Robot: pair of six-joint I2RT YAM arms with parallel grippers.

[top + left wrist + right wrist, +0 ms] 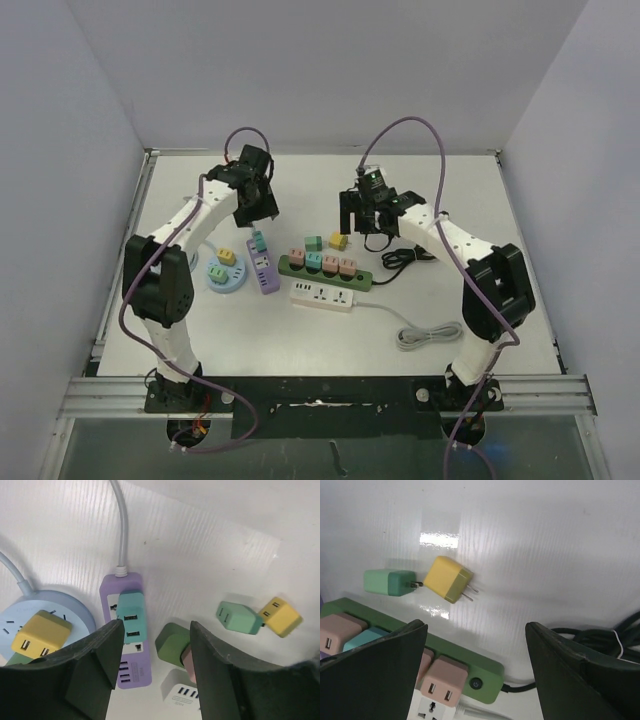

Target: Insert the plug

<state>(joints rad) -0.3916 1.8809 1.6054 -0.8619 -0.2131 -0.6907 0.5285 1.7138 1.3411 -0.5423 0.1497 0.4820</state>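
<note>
One yellow plug lies loose beyond right hand.

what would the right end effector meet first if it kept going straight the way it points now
Probably bare table, between the yellow plug and the green power strip. The right end effector is open and empty; depth is unclear.

On a white table are laid, close together, a round blue socket hub, a purple power strip, a green power strip and a white power strip, with a green plug and a yellow plug loose just behind the green strip, and a black cord and a grey cord coiled to the right.
</note>
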